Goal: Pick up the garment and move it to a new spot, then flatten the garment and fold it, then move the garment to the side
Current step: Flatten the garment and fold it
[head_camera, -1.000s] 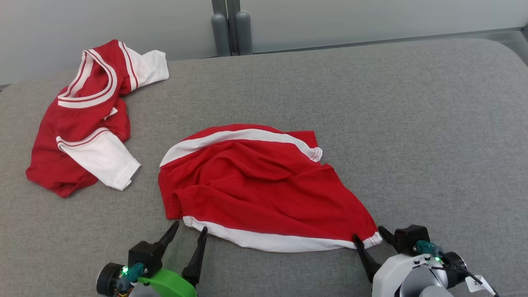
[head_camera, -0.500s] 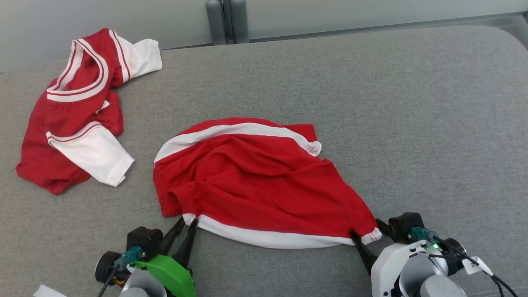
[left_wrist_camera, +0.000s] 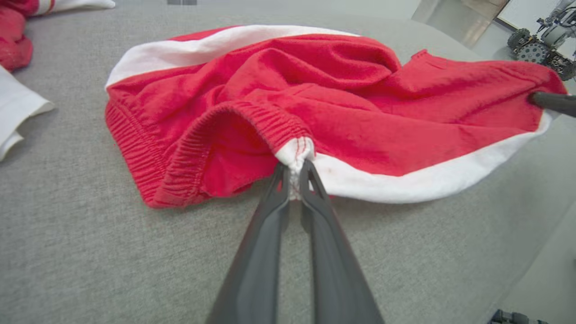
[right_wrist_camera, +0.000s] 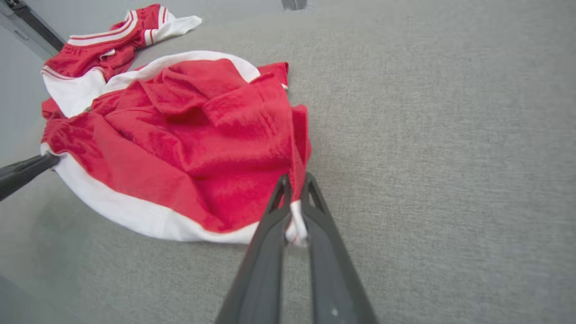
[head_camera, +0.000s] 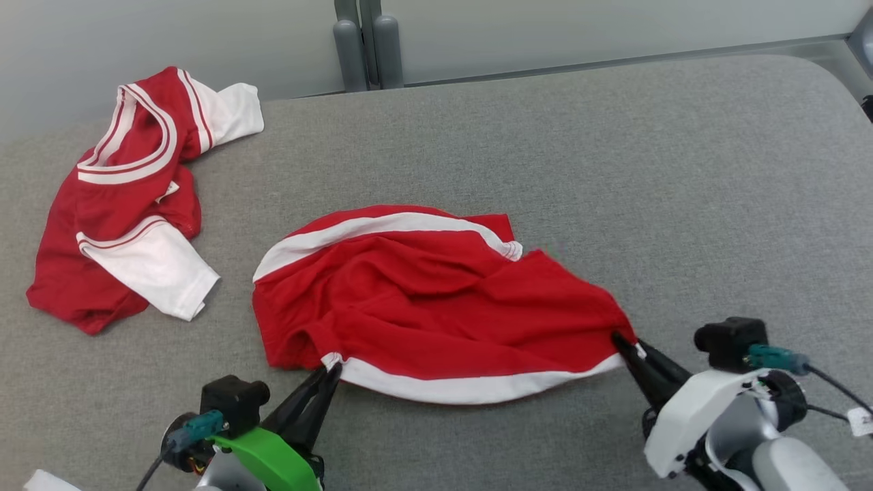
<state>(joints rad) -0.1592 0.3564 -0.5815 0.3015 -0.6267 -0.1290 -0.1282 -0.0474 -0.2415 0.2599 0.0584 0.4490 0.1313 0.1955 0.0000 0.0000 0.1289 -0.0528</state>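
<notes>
on the grey cushion [head_camera: 682, 170], left tool [head_camera: 330, 369] and right tool [head_camera: 625, 344] each clamp a corner of the red shorts [head_camera: 423, 307].

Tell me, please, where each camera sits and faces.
Head view: from the head, forward and down at the red shorts; left pincer and right pincer show below, each shut on a corner.
Left wrist view: from the left wrist, along its own fingers at the waistband corner.
Right wrist view: from the right wrist, along its own fingers at a hem corner.
Both wrist views share the shorts and the shirt.
</notes>
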